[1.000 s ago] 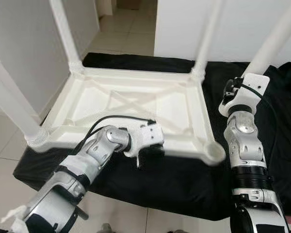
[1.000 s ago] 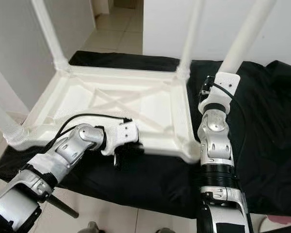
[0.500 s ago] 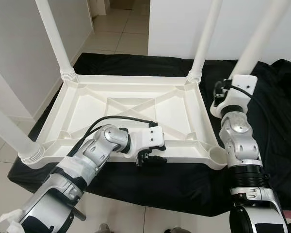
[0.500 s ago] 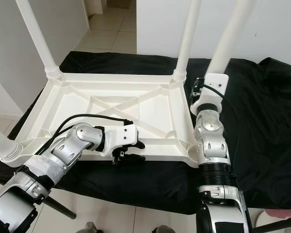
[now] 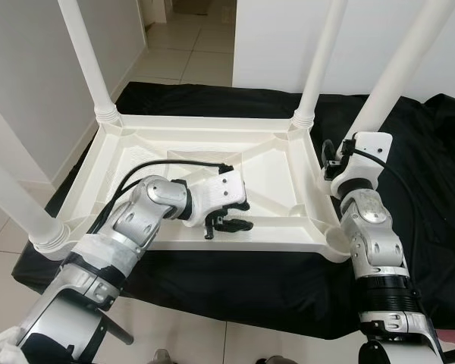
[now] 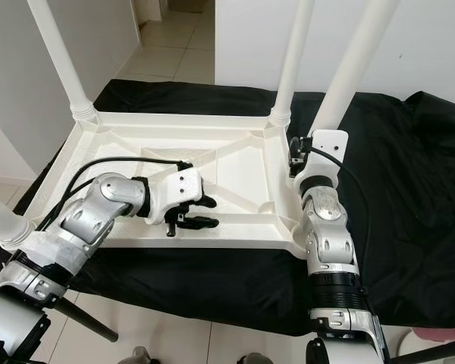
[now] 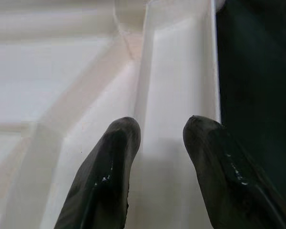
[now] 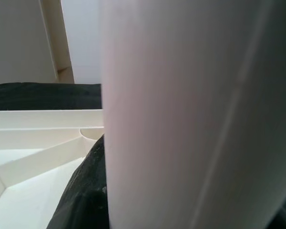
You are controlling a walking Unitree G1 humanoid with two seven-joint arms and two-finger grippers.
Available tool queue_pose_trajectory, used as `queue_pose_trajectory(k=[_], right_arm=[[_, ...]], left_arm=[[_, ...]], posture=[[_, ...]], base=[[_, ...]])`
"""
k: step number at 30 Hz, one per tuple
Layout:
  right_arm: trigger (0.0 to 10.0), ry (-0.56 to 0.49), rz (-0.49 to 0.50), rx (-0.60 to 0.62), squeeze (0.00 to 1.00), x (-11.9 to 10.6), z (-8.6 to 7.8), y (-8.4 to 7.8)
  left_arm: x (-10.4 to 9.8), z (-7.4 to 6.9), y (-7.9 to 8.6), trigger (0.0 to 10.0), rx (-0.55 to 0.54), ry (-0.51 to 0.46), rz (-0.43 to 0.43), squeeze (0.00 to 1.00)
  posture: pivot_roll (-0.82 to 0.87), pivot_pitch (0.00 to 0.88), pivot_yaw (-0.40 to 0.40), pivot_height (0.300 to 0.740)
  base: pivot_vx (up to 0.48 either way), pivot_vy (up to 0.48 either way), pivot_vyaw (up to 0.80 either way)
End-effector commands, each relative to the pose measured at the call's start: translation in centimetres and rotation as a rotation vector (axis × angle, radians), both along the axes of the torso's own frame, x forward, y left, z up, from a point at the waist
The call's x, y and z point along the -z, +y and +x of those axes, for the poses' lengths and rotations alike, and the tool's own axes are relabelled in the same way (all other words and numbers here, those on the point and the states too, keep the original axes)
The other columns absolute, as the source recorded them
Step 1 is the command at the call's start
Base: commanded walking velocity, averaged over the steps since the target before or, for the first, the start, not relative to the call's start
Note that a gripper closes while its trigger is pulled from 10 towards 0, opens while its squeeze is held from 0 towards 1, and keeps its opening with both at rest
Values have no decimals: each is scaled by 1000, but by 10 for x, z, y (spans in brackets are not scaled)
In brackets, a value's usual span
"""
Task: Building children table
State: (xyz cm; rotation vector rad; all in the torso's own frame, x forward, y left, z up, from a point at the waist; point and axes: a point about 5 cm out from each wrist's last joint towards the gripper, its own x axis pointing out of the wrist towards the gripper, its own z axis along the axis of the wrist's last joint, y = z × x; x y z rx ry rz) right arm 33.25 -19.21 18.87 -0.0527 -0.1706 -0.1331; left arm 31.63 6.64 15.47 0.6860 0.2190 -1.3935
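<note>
A white plastic children's table is lying upside down on a black cloth, which is draping over a raised surface above a pale tiled floor. The table's underside is facing up: a shallow rectangular tray shape, smooth and slightly glossy, with raised ribs crossing in an X across the middle. Round, smooth white legs are standing up from its corners, each widening into a ringed collar where it is meeting the tabletop.

The left gripper is reaching in from the robot's left side and hovering at the table's near rim. Its two black fingers are spread apart, rounded and glossy at the tips, and in the left wrist view they are straddling the flat white rim wall, with the ribbed inside of the table beyond one finger and the black cloth beyond the other. They are pinching nothing.

The right gripper is raised beside the near right corner of the table, just above its round socket. The leg is rising steeply right in front of this gripper, and in the right wrist view its smooth white tube is sitting between the fingers, one black finger showing dark against it. The gripper is closing around this leg.

A white wall is standing beyond the left gripper's side of the table.
</note>
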Motion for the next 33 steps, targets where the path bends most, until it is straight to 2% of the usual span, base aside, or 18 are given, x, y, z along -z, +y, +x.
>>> queue_pose_trajectory(k=[1, 4, 9, 12, 20, 22, 23, 25, 26, 28, 30, 31, 32, 33], right_arm=[[10000, -8, -7, 5, 0, -1, -2, -1], [10000, -8, -6, 3, 0, -1, -2, 0], [10000, -9, -5, 3, 0, -2, -3, 0], [10000, -13, -8, 7, 0, -3, -3, -1], [10000, -15, -13, 18, 0, -4, -2, -4], [10000, -14, -15, 18, 0, -3, -3, -4], [10000, -14, -17, 15, 0, -2, -4, -4], [10000, -14, -17, 15, 0, -2, -4, -4], [10000, -16, -22, -2, 0, 0, -8, -3], [10000, -16, -22, -2, 0, 0, -8, -3], [10000, -22, -21, -31, 0, 3, -13, -2], [10000, -22, -21, -31, 0, 3, -13, -2], [10000, -22, -24, -48, 0, 5, -17, -1], [10000, -22, -24, -48, 0, 5, -17, -1]], left_arm=[[10, 14, 13, 10000, -165, -108, 66, 0], [12, 23, 21, 10000, -229, -125, 103, 0], [12, 25, 23, 10000, -253, -130, 114, 0], [20, 41, 35, 10000, -387, -217, 219, 0], [20, 48, 49, 10000, -418, -262, 284, 0], [16, 49, 48, 10000, -405, -248, 255, 0], [11, 48, 46, 10000, -387, -229, 214, 0], [11, 48, 46, 10000, -387, -229, 214, 0], [-2, 43, 36, 10000, -332, -176, 83, 0], [-2, 43, 36, 10000, -332, -176, 83, 0], [-21, 36, 24, 10000, -258, -138, -100, 0], [-21, 36, 24, 10000, -258, -138, -100, 0], [-29, 32, 20, 10000, -246, -134, -188, 0], [-29, 32, 20, 10000, -246, -134, -188, 0]], posture=[[-63, 0, -5, 740], [-62, 0, -4, 740], [-61, 0, -4, 740], [-69, 0, 0, 740], [-72, 0, 2, 740], [-71, 0, 1, 740], [-72, 0, 1, 740], [-72, 0, 1, 740], [-75, 0, -1, 740], [-75, 0, -1, 740], [-75, 0, -1, 740], [-75, 0, -1, 740], [-76, 0, -1, 740], [-76, 0, -1, 740]], base=[[0, 0, 0], [0, 0, 0], [0, 0, 0], [0, 0, 0], [0, 0, 0], [0, 0, 0], [0, 0, 0], [0, 0, 0], [0, 0, 0], [0, 0, 0], [0, 0, 0], [0, 0, 0], [0, 0, 0], [0, 0, 0]])
